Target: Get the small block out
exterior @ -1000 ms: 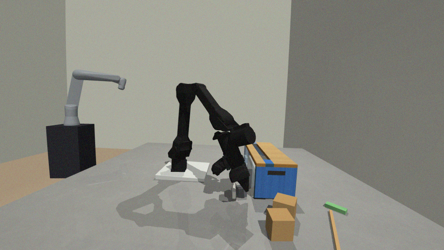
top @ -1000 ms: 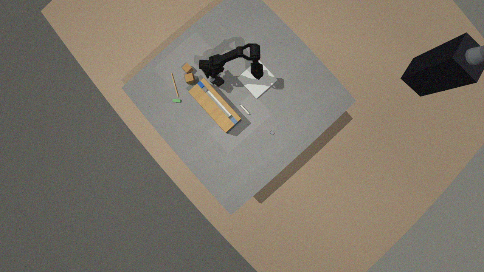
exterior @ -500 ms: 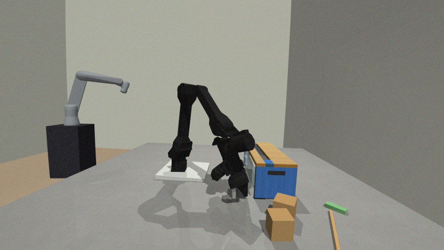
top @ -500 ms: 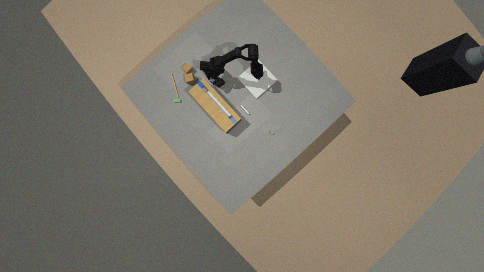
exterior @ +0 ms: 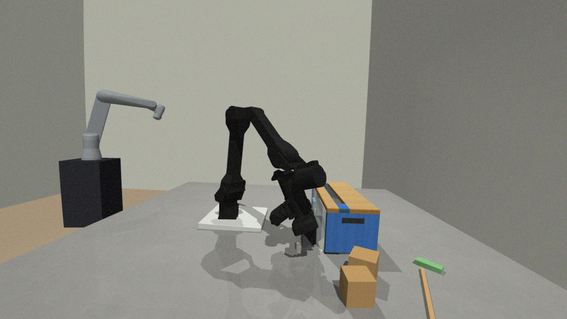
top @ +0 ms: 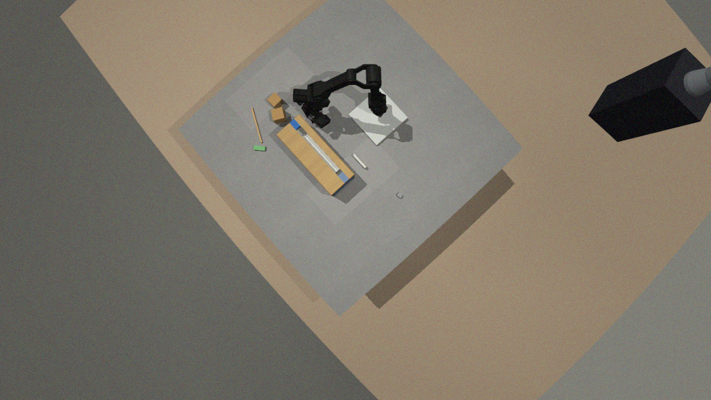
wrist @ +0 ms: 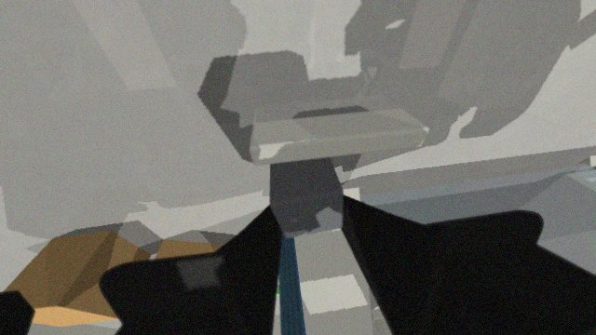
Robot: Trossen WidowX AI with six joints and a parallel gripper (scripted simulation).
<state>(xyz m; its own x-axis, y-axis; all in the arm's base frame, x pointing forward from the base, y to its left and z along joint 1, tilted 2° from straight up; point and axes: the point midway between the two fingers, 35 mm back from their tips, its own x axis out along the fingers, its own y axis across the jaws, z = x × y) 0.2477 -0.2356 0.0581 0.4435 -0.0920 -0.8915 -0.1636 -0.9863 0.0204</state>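
Exterior view, left to right: arm base on the white plate [exterior: 210,226], then the gripper [exterior: 307,238] down at table level just beside the box's [exterior: 348,234] blue end, two tan cubes [exterior: 359,285] nearby. Fingers closed partway on the small grey block [wrist: 304,200] — wrist view shows it pinched at the tips. So extraction looks done, grasp made — left: lift, hold still, well clear of the box.

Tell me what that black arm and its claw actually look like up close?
The arm is matte black all over, built from chunky, faceted segments joined by rounded bulges, with no cables, stickers or markings showing. It rises from a flat white base plate. The claw ends in two broad black fingers that taper to blunt points, plain and unpadded as far as the wrist view shows.
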